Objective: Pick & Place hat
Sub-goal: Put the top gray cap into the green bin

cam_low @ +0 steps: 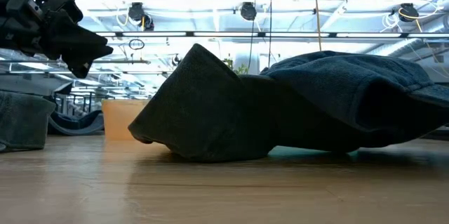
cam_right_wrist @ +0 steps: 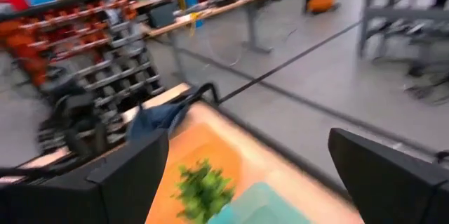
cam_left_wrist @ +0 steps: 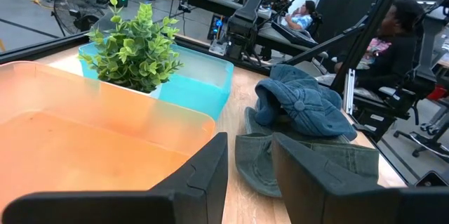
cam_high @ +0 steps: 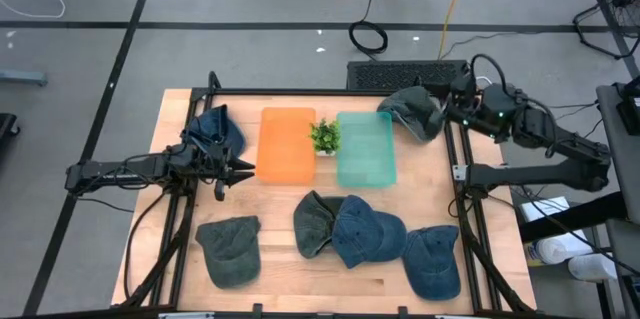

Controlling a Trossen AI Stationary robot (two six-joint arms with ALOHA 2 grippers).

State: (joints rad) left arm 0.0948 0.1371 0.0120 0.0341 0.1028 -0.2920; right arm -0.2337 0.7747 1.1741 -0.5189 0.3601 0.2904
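Several caps lie on the wooden table. A blue cap (cam_high: 212,129) lies by my left arm's wrist. A grey-green cap (cam_high: 415,109) lies at the far right corner, beside the teal bin (cam_high: 365,149). My left gripper (cam_high: 236,169) is open and empty, level beside the orange bin (cam_high: 286,144); its fingers (cam_left_wrist: 203,175) point toward a blue cap on a grey cap (cam_left_wrist: 302,108). My right gripper (cam_high: 452,107) is wide open and empty (cam_right_wrist: 249,143), raised just beyond the grey-green cap, facing the table's left.
A small green plant (cam_high: 324,136) stands between the two bins. A grey-green cap (cam_high: 230,249), a grey cap (cam_high: 315,221) and two blue caps (cam_high: 367,231) (cam_high: 433,259) lie along the near half. People sit beyond the table (cam_left_wrist: 393,34).
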